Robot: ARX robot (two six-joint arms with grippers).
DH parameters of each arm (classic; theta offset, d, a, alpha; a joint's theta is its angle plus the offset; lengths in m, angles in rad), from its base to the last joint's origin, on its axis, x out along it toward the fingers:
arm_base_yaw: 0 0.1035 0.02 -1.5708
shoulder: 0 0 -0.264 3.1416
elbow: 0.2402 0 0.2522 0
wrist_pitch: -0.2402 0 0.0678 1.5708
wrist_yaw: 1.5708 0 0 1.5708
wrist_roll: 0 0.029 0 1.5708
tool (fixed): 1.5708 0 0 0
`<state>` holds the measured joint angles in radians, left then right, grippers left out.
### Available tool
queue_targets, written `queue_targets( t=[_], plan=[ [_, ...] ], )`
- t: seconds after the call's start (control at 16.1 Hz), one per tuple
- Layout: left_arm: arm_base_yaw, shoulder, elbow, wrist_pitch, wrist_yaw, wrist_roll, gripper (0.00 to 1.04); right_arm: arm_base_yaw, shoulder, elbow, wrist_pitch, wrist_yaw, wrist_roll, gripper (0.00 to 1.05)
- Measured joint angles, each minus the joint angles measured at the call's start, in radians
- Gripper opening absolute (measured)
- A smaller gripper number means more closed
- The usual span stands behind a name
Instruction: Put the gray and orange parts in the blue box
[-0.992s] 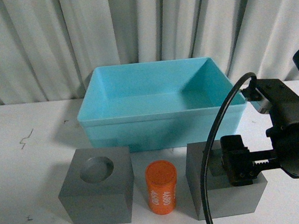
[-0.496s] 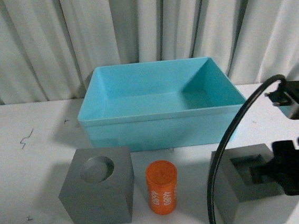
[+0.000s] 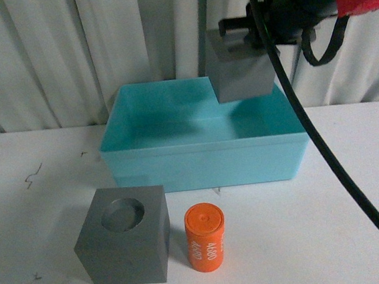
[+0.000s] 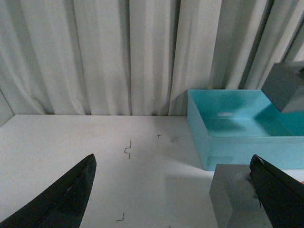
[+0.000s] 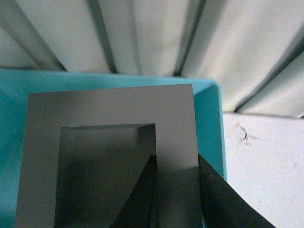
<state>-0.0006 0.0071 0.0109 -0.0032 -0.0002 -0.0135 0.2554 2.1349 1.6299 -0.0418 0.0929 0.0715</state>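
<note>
Two parts, the round-recess gray cube [image 3: 123,234] and the orange cylinder [image 3: 205,238], stand just in front of the blue box [image 3: 205,164]. Above the box, the right gripper [image 5: 175,159] pinches one wall of the rectangular-recess gray cube [image 3: 240,73]. The left gripper [image 4: 173,159] has its jaws spread wide.

The only writing that could be read was on the orange cylinder [image 3: 206,246], which stood upright on the bench [image 3: 355,186] in the front view. White digits were printed on its side wall and ran along its height, so they had to be read sideways. The clearer row seemed to say "4600", though the third digit could also be an 8. A second white row lay just beside it, nearer the cylinder's left edge, and was turned too far away to read.
</note>
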Motion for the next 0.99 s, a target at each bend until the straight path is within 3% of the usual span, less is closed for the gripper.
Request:
queue_targets(
  t=[0.99],
  plan=[
    [0.0,0.0,0.0,0.0,0.0,0.0,0.98,0.006,0.105,0.05,-0.021,0.055,0.041,0.19]
  ],
)
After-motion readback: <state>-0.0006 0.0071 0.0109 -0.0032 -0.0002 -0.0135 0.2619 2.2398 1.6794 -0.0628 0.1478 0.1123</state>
